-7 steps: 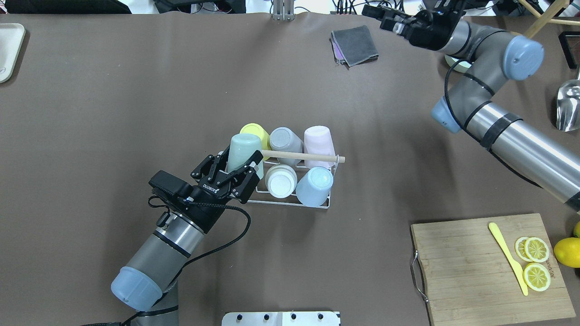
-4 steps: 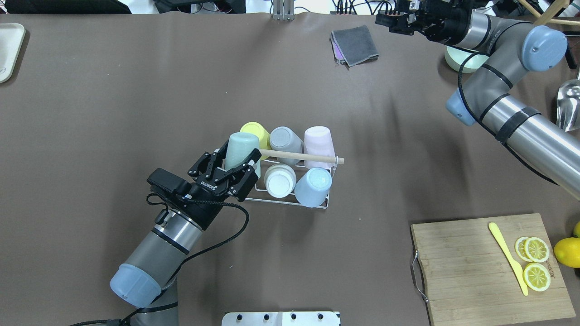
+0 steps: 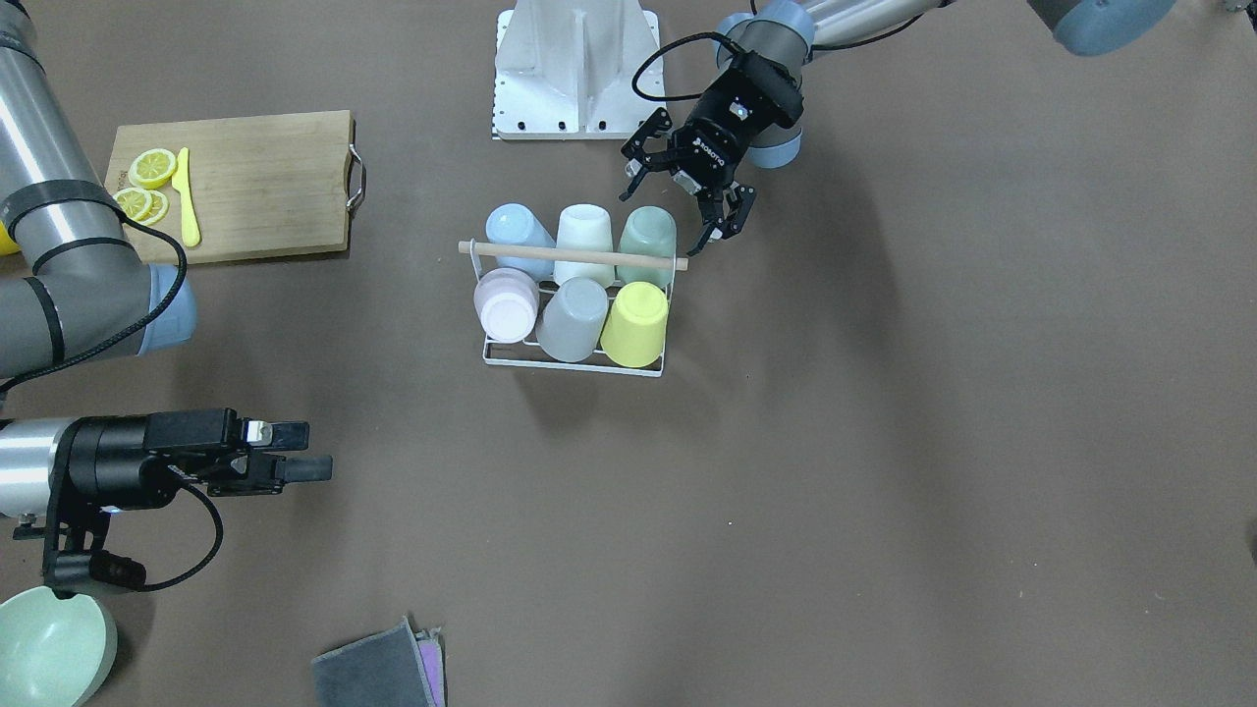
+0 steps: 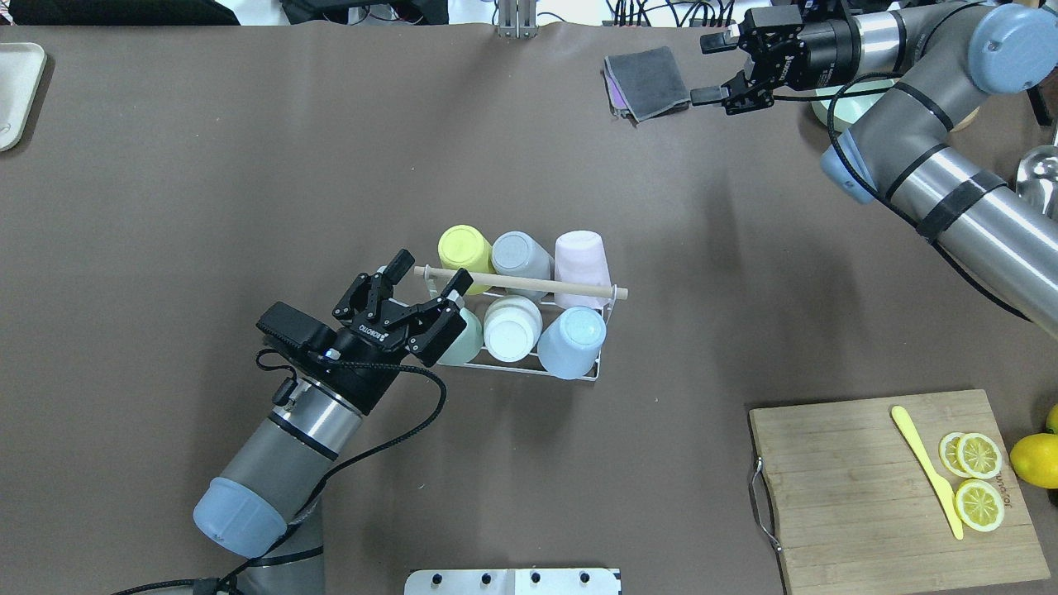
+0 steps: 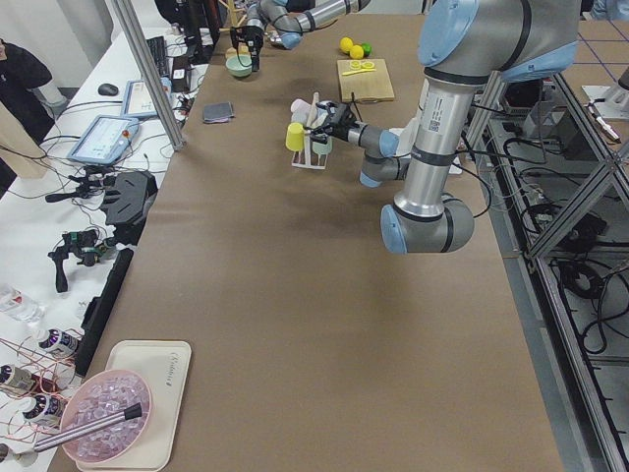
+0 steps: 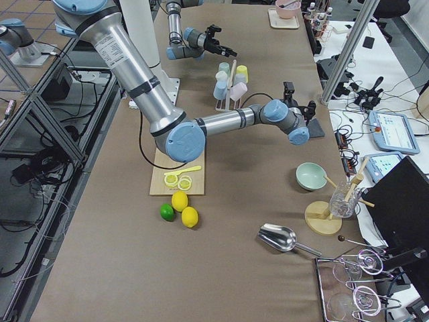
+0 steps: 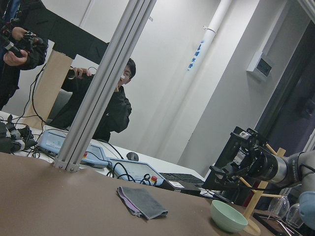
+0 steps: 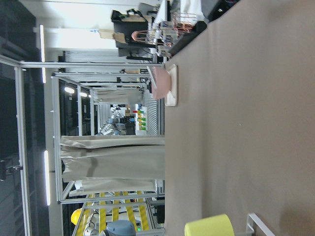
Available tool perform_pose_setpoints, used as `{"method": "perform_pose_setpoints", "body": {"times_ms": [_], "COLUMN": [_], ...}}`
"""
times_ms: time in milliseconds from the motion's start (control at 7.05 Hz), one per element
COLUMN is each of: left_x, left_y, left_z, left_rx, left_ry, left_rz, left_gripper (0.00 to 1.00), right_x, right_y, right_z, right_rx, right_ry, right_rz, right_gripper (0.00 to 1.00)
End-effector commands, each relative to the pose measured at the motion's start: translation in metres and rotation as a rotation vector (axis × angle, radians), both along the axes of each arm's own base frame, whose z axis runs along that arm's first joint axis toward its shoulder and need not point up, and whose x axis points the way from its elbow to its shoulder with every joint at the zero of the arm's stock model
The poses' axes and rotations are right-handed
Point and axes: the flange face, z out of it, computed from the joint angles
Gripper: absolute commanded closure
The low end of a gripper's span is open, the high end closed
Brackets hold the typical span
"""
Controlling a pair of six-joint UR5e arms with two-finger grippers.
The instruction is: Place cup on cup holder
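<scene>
The cup holder [image 4: 529,369], a white wire rack with a wooden rod [image 4: 545,286] across its top, stands mid-table with several cups upside down on it. A pale green cup [image 4: 469,339] sits on its near left prong, next to a white cup [image 4: 512,328] and a blue cup [image 4: 572,340]. My left gripper [image 4: 434,273] is open and empty, just above the green cup at the rack's left end. In the front-facing view the gripper [image 3: 680,208] stands behind the green cup [image 3: 648,236]. My right gripper [image 4: 709,69] is open and empty at the far right.
A folded grey cloth [image 4: 649,83] lies next to the right gripper, with a green bowl [image 3: 49,648] behind it. A cutting board [image 4: 893,487] with lemon slices and a yellow knife is near right. A metal scoop [image 4: 1037,190] and a tray [image 4: 16,91] lie at the table's ends.
The left gripper lowered the green cup onto the rack's near left prong, let go and drew back a little. The right arm swung its gripper round towards the grey cloth.
</scene>
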Motion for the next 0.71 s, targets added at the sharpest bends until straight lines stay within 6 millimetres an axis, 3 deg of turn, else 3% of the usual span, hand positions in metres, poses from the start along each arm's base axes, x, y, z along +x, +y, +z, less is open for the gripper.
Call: {"method": "perform_pose_setpoints", "body": {"times_ms": [0,142,284,426,568], "left_x": [-0.029,-0.054,-0.079,-0.123,-0.166], "left_y": [-0.035,-0.051,-0.078,-0.125,-0.16], "left_z": [0.011,0.039,0.054,0.068,0.094], "left_rx": [0.002,-0.01,0.015,0.069,0.047], "left_ry": [-0.019,-0.067,-0.112,-0.185,-0.282], "left_rz": [-0.065,-0.102,-0.105,-0.069,-0.066], "left_gripper": [0.02,0.02,0.02,0.02,0.02], "right_x": [0.008,0.011,0.013,0.014,0.013], "right_y": [0.012,0.016,0.023,0.031,0.042], "right_z": [-0.009,-0.012,-0.018,-0.016,-0.008], "right_rx": [-0.042,-0.07,-0.061,-0.008,-0.013], "right_ry": [0.176,0.239,0.375,0.553,0.675], "right_rz": [-0.175,-0.232,-0.312,-0.384,-0.437], "right_gripper": [0.03,0.01,0.01,0.02,0.03]}}
